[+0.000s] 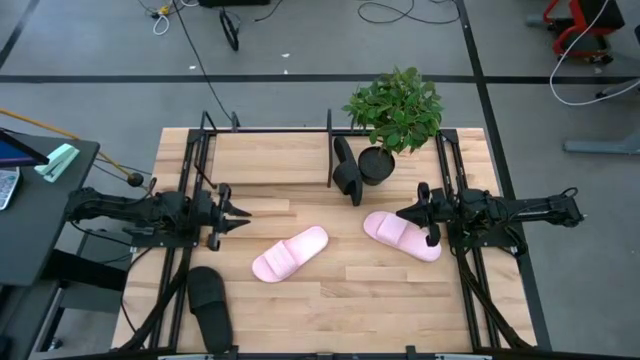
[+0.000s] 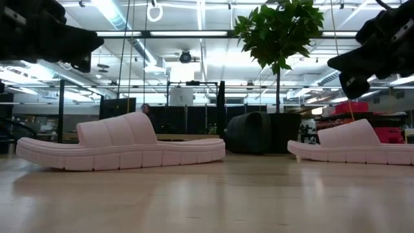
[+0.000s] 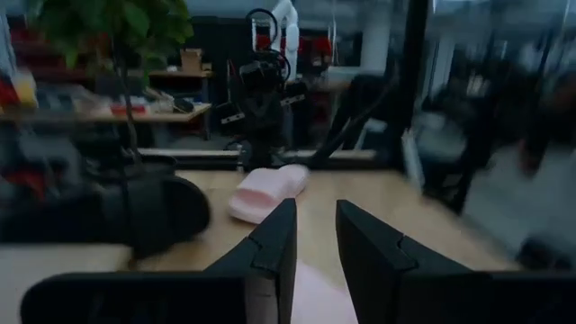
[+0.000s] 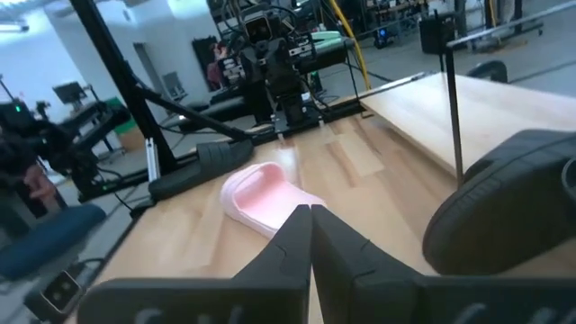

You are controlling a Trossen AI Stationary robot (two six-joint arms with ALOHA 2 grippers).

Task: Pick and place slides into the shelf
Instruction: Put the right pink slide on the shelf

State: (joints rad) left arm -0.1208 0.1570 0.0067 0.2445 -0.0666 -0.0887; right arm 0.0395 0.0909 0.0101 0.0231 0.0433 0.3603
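Four slides lie around a wooden worktop (image 1: 400, 300). One pink slide (image 1: 290, 253) rests flat near the middle, lying at a slant, and a second pink slide (image 1: 402, 235) lies to its right, just beside the right claw (image 1: 405, 213). A black slide (image 1: 210, 305) sits at the near left corner of the worktop, close to the left arm's rails. The other black slide (image 1: 347, 170) lies toward the far side, just outside the right end of the shelf (image 1: 270, 157), a low black tube frame along the far edge, and touching or nearly touching the black pot of a leafy green plant (image 1: 395, 110). The left claw (image 1: 242, 212) hovers above the worktop at the left side, pointing toward the middle; its two fingers (image 3: 270, 261) stand a little apart with a narrow gap between them and hold nothing. The right claw hovers at the right side, pointing back toward the left one, its fingers (image 4: 297, 238) pressed together and empty. In the low view both pink slides sit sole-down on the wood with both claws raised clear of them. A dark side table (image 1: 40, 215) stands left of the worktop with a pale green object (image 1: 60, 160) on it.
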